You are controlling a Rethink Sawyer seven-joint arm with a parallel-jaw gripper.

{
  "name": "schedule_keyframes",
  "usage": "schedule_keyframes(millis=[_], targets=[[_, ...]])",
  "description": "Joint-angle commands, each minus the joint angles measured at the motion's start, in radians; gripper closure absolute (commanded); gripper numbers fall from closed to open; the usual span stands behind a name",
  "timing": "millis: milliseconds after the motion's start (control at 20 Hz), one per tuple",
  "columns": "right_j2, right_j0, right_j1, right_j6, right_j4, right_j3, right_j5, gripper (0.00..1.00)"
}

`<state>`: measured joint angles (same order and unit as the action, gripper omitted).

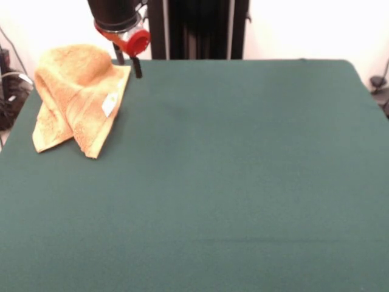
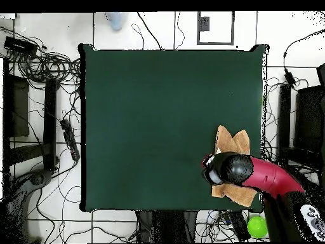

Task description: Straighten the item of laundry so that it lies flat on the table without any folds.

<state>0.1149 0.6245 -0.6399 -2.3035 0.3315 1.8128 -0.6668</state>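
Note:
The orange-tan towel [image 1: 76, 97] lies crumpled and folded at the table's far left corner in the front view, with its white tag [image 1: 109, 104] facing up. In the overhead view the towel [image 2: 230, 141] is near the table's lower right edge, partly hidden under the arm. The gripper [image 1: 128, 62] hangs just above the towel's far right corner. Its two dark fingers stand apart, one on each side of that corner, and hold nothing. From above the gripper [image 2: 212, 170] sits at the towel's left edge. The dark green table [image 1: 243, 182] is bare elsewhere.
The black pedestal [image 1: 194, 30] stands behind the table's far edge. Cables and equipment [image 2: 38, 95] lie on the floor around the table. A green ball [image 2: 257, 226] lies on the floor near the robot's base.

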Motion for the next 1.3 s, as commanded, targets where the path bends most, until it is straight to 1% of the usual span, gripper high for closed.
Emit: schedule_keyframes(millis=[50, 250, 550, 850, 1100, 1300], targets=[[-0.005, -0.031, 0.051, -0.033, 0.045, 0.067, 0.077, 0.00], [-0.008, -0.005, 0.068, 0.009, 0.074, 0.048, 0.079, 0.00], [-0.002, 0.048, 0.067, 0.069, 0.132, 0.030, 0.081, 0.00], [0.028, 0.110, 0.076, 0.113, 0.185, 0.012, 0.077, 0.00], [0.046, 0.127, 0.084, 0.089, 0.204, 0.016, 0.091, 0.00], [0.043, 0.117, 0.132, 0.037, 0.225, -0.001, 0.145, 0.00]])
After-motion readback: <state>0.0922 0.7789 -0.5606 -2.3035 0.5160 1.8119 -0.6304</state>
